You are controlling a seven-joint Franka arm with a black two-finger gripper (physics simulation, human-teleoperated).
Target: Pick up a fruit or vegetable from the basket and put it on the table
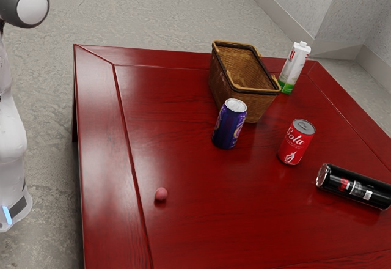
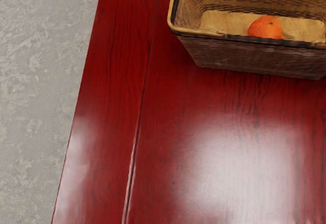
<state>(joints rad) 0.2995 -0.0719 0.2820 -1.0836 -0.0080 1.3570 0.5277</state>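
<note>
Bench: deep glossy red, darker wood grain, whitish glare patches. Basket: brown weave, tan rim with a near-black band, paler yellowish-tan floor inside. Fruit: bright orange, small dark spot on top. Tall can: dark blue-purple, lighter print, silver top. Cola can: red, white lettering, grey top. Lying cylinder: black, red mark, white label patch. Carton: white, red print, green base. Little ball: pinkish red. Room floor: mottled grey. Wall: light grey, speckled. Arm: white, dark grey parts, light-blue strip.
</note>
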